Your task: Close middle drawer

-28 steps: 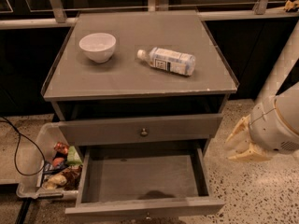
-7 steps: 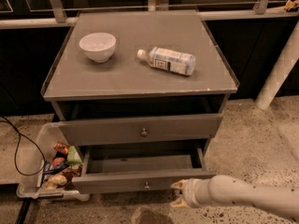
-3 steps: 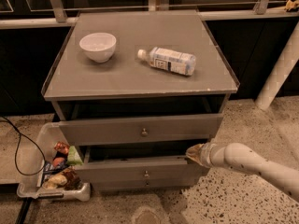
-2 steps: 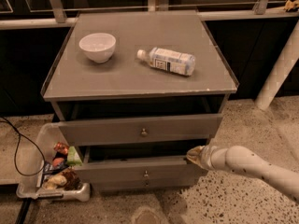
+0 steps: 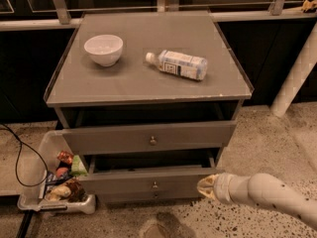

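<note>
The middle drawer [image 5: 148,181] is the slim grey front with a small round knob [image 5: 155,185] under the taller top drawer [image 5: 148,138]. It stands out a short way from the cabinet, with a dark gap above its front. My gripper [image 5: 206,186] is at the right end of that front, touching or very close to it, with the pale forearm [image 5: 267,195] reaching in from the lower right. The lowest drawer's knob [image 5: 155,195] shows just below.
A white bowl [image 5: 103,48] and a lying plastic bottle [image 5: 177,64] are on the cabinet top. A white bin of snacks [image 5: 59,182] sits on the floor at the left, with a black cable [image 5: 17,157]. A white post [image 5: 296,73] stands at the right.
The middle drawer has gone from wide open to almost shut. My gripper moved down from the right of the cabinet to the drawer's right end, and in the last second has dropped slightly.
</note>
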Tool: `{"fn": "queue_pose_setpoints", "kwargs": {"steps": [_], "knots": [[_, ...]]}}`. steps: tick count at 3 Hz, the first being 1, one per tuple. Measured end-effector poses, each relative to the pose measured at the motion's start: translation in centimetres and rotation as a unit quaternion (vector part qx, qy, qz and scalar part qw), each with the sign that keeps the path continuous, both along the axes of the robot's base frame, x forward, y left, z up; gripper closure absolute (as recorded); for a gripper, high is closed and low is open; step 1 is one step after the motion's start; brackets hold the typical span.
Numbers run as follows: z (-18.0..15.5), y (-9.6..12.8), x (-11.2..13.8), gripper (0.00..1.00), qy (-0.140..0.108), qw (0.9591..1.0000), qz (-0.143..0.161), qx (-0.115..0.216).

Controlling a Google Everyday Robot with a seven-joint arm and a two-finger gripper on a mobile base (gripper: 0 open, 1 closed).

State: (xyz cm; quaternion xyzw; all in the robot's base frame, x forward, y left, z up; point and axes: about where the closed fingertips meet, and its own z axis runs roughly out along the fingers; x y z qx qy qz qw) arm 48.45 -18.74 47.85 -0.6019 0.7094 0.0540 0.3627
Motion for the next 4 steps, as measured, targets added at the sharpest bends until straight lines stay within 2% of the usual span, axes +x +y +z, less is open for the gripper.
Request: {"fn": "queue_pose_setpoints", "kwargs": {"steps": [1, 2, 4], "knots": [[-0.1, 0.1, -0.3, 1.0, 0.002, 1.0, 0.002, -0.001], [-1.6, 0.1, 0.7, 1.0, 0.017, 0.9998, 0.0, -0.005], [-6.9, 0.9, 4.3, 1.0, 0.056, 0.9981, -0.014, -0.021]]}}
